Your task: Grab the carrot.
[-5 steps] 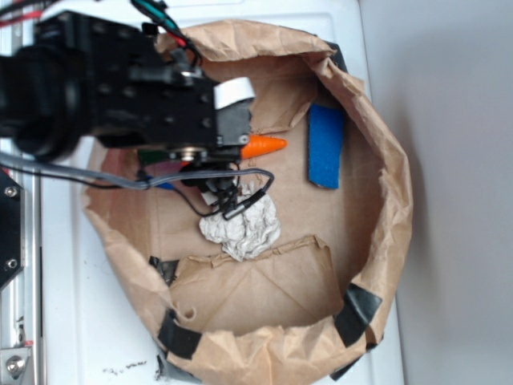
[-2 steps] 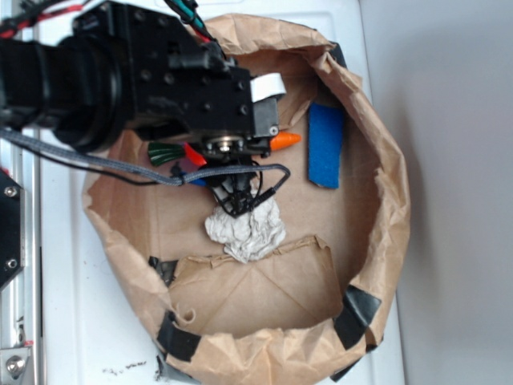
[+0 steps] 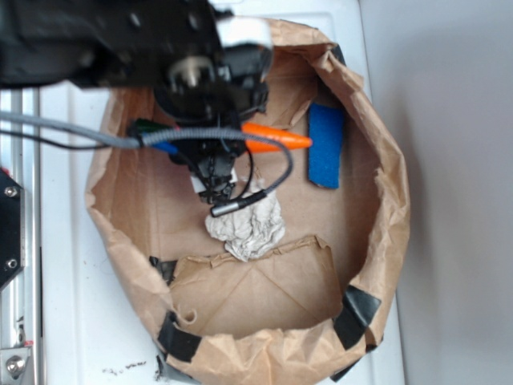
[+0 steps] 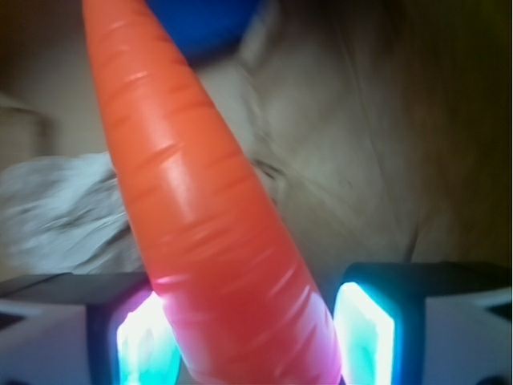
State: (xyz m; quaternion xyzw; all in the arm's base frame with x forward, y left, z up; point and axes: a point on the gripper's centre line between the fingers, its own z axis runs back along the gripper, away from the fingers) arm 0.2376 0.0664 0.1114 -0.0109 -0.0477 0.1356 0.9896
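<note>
1. A brown paper bag (image 3: 385,184) with its wall rolled down forms a wide basin on a white surface (image 3: 72,321); the crumpled rim rings the floor on every side, patched with black tape (image 3: 358,314) at the near corners.
2. The lower half of the bag floor, around a folded paper flap (image 3: 264,281), is open; the upper half is crowded by the black arm (image 3: 104,40) and its grey cable (image 3: 184,136).
3. Inside lie a flat blue piece (image 3: 325,146) by the right wall and a crumpled white paper ball (image 3: 248,226) near the middle.
4. The carrot (image 3: 276,138) runs sideways beneath the arm, its orange tip pointing toward the blue piece and its green top (image 3: 146,127) showing at the left.
5. In the wrist view the carrot (image 4: 216,224) passes between the 2 fingers of the gripper (image 4: 244,341); the left pad (image 4: 143,341) touches it, the right pad (image 4: 362,327) sits just beside it, so whether the grasp is closed cannot be told.
</note>
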